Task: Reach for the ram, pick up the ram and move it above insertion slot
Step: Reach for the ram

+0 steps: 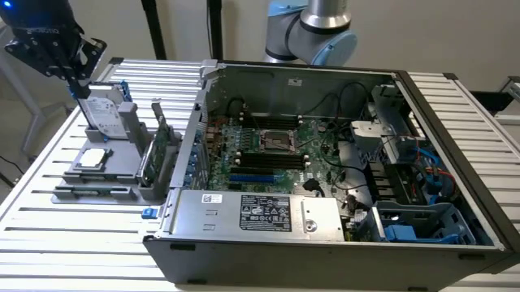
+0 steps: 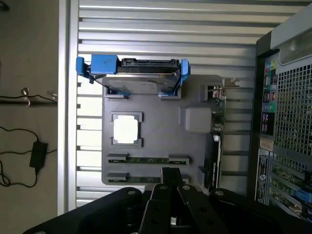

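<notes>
Two ram sticks, thin and green, lie in the grooves of a grey holder [image 2: 161, 141]: one ram stick [image 2: 146, 160] is farther from the fingers, the other [image 2: 141, 179] sits right by the fingertips. In the exterior view the ram [image 1: 94, 190] lies at the holder's front edge. My gripper [image 1: 77, 85] hangs high over the holder, in front of the hard drive, shut and holding nothing. In the wrist view the gripper [image 2: 170, 173] has its dark fingers pressed together. The black insertion slots [image 1: 268, 159] lie on the motherboard inside the open case.
The holder also carries a silver hard drive in a blue caddy [image 2: 141, 73], a CPU [image 2: 126, 130] and an upright green expansion card [image 1: 154, 152]. The open computer case [image 1: 325, 231] stands to the exterior view's right of the holder, on a slatted metal table [image 1: 73, 237].
</notes>
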Controlling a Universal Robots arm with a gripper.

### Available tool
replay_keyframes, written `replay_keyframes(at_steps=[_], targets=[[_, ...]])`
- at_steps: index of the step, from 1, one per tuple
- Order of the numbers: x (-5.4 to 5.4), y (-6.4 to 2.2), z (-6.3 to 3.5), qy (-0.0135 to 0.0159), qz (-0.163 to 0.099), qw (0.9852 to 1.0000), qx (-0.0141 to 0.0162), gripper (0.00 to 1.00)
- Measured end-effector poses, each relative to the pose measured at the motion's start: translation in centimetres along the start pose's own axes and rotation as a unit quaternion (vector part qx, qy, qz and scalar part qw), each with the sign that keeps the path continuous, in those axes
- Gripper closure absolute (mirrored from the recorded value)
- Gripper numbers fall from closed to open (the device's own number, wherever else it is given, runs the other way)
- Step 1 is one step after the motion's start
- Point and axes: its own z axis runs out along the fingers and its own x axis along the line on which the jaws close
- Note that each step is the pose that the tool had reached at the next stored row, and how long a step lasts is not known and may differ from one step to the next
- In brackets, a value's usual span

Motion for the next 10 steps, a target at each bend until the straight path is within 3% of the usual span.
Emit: replay_keyframes(at_steps=[10], targets=[[0.3, -4.38, 0.0, -0.0002, 0.0, 1.0, -0.0007, 0.89]])
